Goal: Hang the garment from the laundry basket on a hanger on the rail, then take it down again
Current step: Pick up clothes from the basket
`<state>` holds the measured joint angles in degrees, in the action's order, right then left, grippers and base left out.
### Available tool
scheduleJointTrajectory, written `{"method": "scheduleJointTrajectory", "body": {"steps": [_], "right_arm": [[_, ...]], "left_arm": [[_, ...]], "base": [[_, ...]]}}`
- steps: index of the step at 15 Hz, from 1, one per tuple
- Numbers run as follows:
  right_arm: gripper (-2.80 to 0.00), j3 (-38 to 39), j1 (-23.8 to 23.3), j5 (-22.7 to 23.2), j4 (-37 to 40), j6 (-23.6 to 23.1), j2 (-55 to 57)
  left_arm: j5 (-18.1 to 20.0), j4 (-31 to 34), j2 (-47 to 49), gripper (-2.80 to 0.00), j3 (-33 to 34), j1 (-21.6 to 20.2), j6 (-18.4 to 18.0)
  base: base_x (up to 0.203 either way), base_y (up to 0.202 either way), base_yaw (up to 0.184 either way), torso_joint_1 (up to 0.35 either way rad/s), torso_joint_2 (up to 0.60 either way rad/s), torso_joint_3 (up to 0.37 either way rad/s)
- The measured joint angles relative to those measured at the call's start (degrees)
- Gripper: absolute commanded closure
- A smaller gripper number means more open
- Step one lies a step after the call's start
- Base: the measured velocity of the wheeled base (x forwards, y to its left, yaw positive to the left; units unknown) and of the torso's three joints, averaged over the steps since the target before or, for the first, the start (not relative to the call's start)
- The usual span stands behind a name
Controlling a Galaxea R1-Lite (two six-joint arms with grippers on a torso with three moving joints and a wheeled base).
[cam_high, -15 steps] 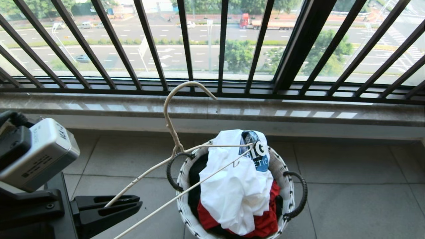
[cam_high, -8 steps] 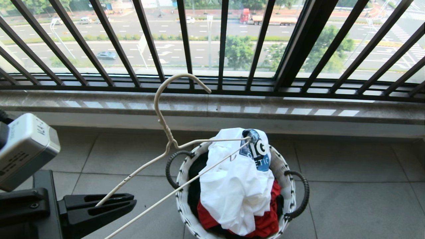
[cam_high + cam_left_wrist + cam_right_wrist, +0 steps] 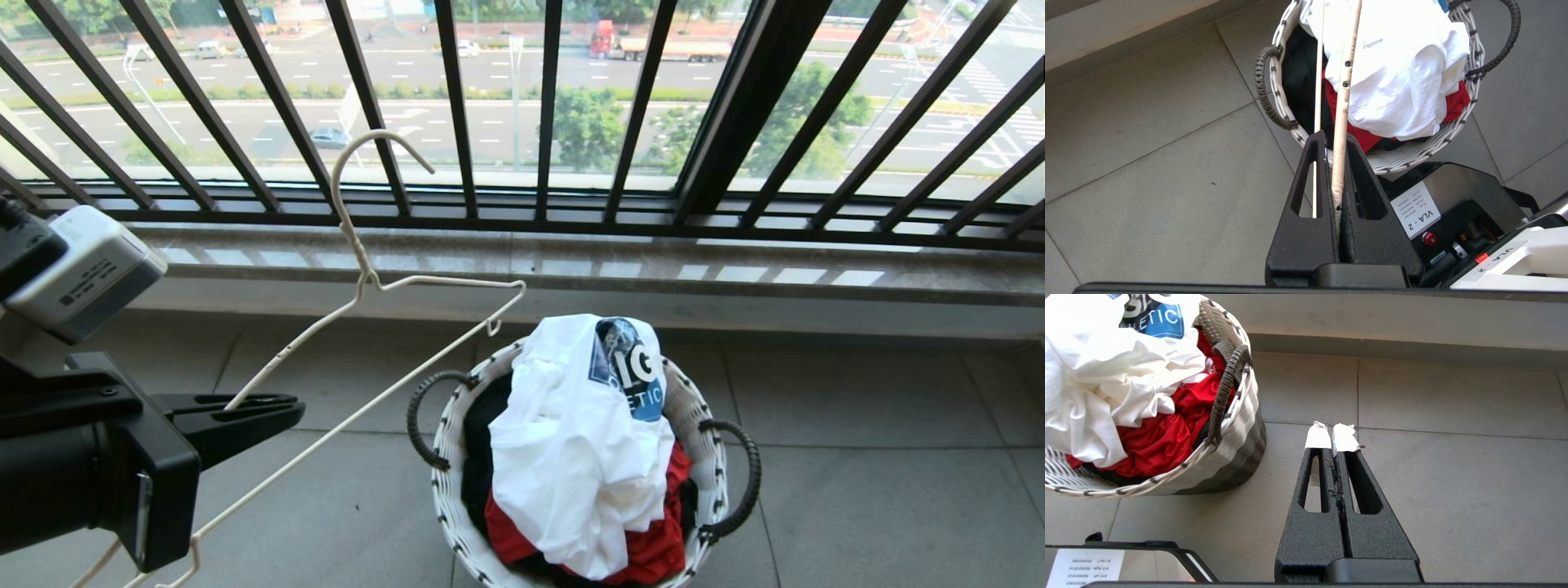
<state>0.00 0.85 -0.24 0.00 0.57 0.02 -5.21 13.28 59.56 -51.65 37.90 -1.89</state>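
Note:
The white garment (image 3: 571,457) with its blue chest graphic lies heaped on top in the round white laundry basket (image 3: 445,457) on the tiled floor. My left gripper (image 3: 287,408) is shut on one sloping arm of the thin beige hanger (image 3: 353,245), held up to the left of the basket with its hook toward the window. In the left wrist view the hanger's arm (image 3: 1344,81) runs out from between the shut fingers (image 3: 1336,141) across the garment (image 3: 1404,73). My right gripper (image 3: 1332,437), its tips taped white, hangs shut and empty beside the basket (image 3: 1241,428). The rail is out of view.
A black barred window railing (image 3: 539,114) and a stone sill (image 3: 735,278) run behind the basket. A red garment (image 3: 661,547) and dark cloth lie under the white one. My own base (image 3: 1453,204) stands close to the basket.
My left arm has swung the hanger to the left and upward. Its far end, which hung over the garment, now sits just beyond the basket's far rim. The garment has not moved.

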Motion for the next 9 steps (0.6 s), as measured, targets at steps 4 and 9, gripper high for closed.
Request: {"method": "scheduleJointTrajectory", "body": {"steps": [4, 9], "right_arm": [[0.0, 0.0, 0.0, 0.0, 0.0, -0.11, 0.0], [0.0, -5.51, 0.0, -0.79, 2.58, -1.37, 0.62]], "left_arm": [[0.02, 0.04, -0.96, 0.0, -0.74, -0.28, -0.15], [0.02, 0.12, -3.64, 0.0, -0.88, -0.28, -1.77]], "base": [[0.0, 0.0, 0.0, 0.0, 0.0, 0.0], [0.0, 0.0, 0.0, 0.0, 0.0, 0.0]]}}
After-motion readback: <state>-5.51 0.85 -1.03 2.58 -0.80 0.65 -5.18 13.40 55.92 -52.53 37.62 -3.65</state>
